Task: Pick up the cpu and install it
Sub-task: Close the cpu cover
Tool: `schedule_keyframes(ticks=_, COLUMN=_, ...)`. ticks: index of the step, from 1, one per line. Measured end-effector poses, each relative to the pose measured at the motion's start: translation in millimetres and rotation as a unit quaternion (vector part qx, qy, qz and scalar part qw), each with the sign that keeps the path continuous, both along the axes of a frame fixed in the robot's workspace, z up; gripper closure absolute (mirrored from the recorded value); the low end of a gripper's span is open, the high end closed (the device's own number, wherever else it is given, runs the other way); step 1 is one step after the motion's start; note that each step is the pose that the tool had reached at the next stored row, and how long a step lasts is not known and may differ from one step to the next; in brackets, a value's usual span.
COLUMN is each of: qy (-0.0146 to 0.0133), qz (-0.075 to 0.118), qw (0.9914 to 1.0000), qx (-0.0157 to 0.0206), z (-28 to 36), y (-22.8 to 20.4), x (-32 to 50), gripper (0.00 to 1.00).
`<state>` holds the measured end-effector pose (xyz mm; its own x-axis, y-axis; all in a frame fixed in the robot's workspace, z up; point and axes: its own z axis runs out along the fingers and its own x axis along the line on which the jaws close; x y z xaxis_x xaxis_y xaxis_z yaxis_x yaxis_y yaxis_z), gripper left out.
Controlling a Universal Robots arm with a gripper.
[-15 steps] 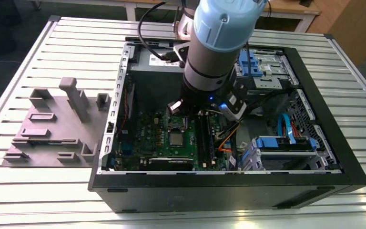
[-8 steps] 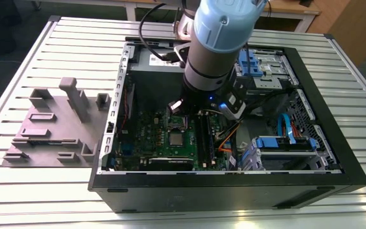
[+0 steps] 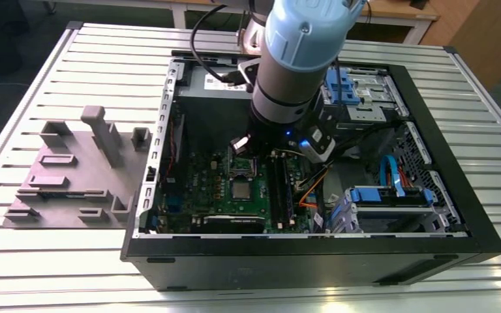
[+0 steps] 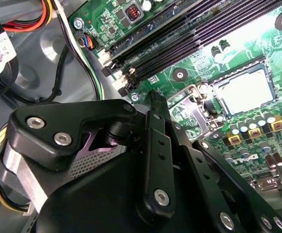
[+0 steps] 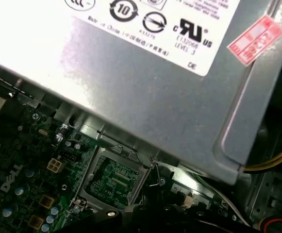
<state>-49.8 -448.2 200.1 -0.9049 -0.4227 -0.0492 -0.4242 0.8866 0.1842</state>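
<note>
**A:** Where is the cpu [image 3: 243, 190]?

**B:** Lower centre of the exterior view, flat on the motherboard [image 3: 191, 175] inside the open computer case [image 3: 320, 264]. It looks to lie within the dark socket [image 4: 238, 71], but I can't say whether it is fully seated.

**A:** And which way is it from the gripper [image 4: 155, 109]?

**B:** The gripper hangs under the arm [image 3: 299, 59], over what appears to be the flipped-open metal frame [image 3: 242, 165]. The cpu lies just beyond that, toward the picture's bottom edge. The gripper is shut and holds nothing.

**A:** Does the cpu have a long axis?

**B:** No, it's square, with edges parallel to the memory slots [image 3: 278, 189].

**A:** How much room is there?

**B:** It's tight, I'd judge. The memory slots are just beside it on the exterior view's right. The metal frame is on the side toward the power-supply box [image 3: 211, 81], and an expansion card [image 3: 233, 222] is near below. Only straight up looks free.
</note>
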Motion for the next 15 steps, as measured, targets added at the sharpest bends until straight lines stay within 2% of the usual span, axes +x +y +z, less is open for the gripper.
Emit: schedule_keyframes(ticks=15, qy=-0.0001, qz=0.000, qw=1.00000, qx=0.0001, z=-1.0, y=0.1, x=-3.1, gripper=0.90)
